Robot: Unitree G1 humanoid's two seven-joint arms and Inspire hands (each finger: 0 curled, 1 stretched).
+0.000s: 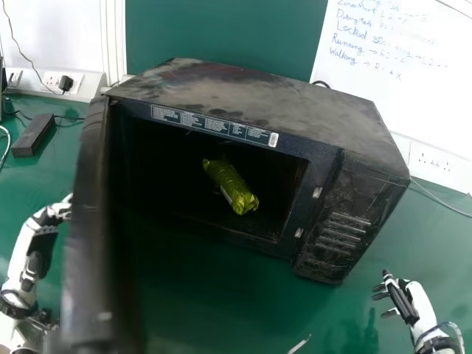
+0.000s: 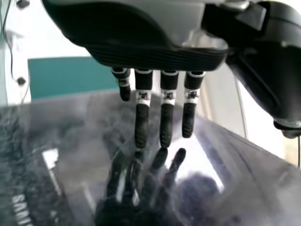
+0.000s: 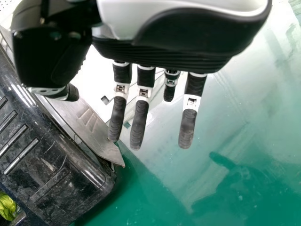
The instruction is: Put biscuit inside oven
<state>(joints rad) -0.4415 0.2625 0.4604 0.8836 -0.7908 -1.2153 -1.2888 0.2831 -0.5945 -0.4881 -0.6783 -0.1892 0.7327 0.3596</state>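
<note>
Robot hand [image 1: 53, 214] (left), straight-fingered, beside oven door [image 1: 87, 221]

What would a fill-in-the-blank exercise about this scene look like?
The biscuit packet lies ____ the oven, not outside it.
The oven's door stands ____, not shut.
The hand by that door is the robot's ____ one.
The table is coloured ____.

Missing words: inside; open; left; green.
</note>
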